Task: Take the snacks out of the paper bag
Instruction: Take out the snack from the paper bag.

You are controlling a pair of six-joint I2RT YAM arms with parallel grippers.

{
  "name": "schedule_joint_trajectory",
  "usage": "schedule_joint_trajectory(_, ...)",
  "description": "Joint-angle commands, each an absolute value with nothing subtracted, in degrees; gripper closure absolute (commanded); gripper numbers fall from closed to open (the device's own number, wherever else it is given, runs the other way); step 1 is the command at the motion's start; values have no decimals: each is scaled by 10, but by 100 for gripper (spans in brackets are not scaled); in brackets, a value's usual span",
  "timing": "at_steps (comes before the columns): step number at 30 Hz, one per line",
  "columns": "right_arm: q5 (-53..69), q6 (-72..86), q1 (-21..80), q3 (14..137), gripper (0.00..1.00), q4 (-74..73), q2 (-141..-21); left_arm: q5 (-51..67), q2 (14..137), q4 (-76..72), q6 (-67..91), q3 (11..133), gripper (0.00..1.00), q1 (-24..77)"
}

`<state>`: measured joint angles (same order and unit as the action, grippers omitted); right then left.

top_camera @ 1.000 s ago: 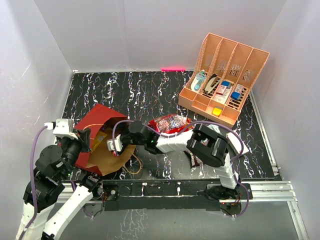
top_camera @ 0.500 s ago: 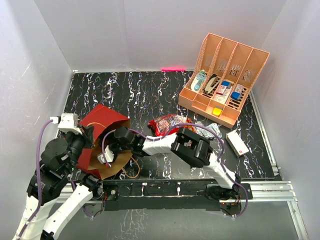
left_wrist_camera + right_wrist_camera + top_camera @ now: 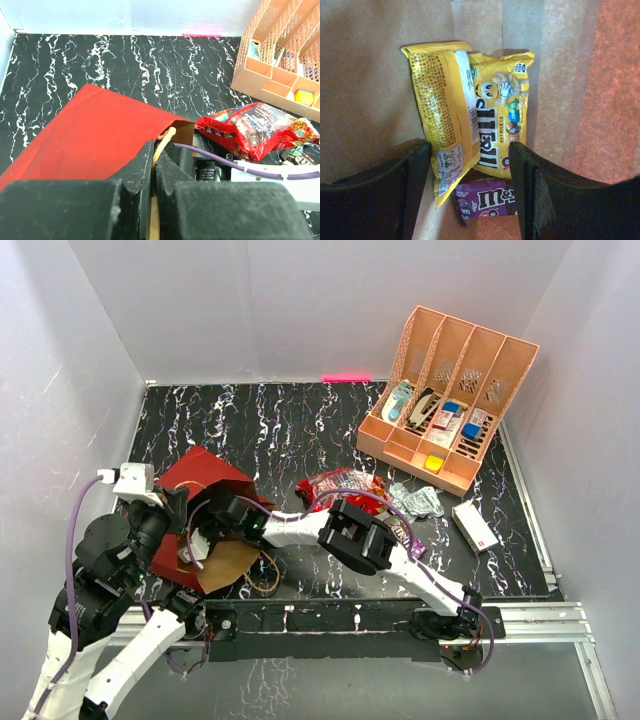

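The paper bag [image 3: 205,483], red outside and brown kraft inside, lies on its side at the left with its mouth facing right. My left gripper [image 3: 154,156] is shut on the bag's tan cord handle [image 3: 167,138] at the mouth rim. My right gripper [image 3: 470,190] is open, deep inside the bag. Its fingers flank two yellow candy packets [image 3: 447,115] standing on end, with a purple candy packet [image 3: 487,200] under them. The large red crinkly packet [image 3: 340,487] lies on the table right of the bag, also in the left wrist view [image 3: 255,130]. Small silvery packets [image 3: 420,502] lie beside it.
The peach slotted organizer [image 3: 450,360] stands at the back right. A flat white box [image 3: 473,526] lies near the right edge. A loose cord handle loop [image 3: 265,575] lies on the table in front of the bag. My right arm [image 3: 300,530] spans the table's front middle.
My right arm has swung left and pushed its gripper into the bag's mouth. My left gripper has kept hold of the bag's cord handle, shifting a little.
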<state>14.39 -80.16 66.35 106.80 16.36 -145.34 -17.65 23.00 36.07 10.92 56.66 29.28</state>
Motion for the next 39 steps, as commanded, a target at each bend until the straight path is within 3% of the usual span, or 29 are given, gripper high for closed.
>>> schedule_joint_trajectory(1,129,-813,663,1131,37,165,-1498,-164,240,351,103,594,100,295)
schedule_joint_trajectory(8,72,-767,656,1164,66,218,-1515,-176,232,365,115,587,100,295)
schedule_joint_trajectory(15,37,-743,632,1096,92,245,-1457,-201,222,355,141,555,100,295)
schedule_joint_trajectory(29,39,-672,616,837,92,304,-1262,-258,210,356,201,514,100,295)
schedule_joint_trajectory(39,112,-449,655,724,92,336,-1133,-249,246,367,220,549,100,295)
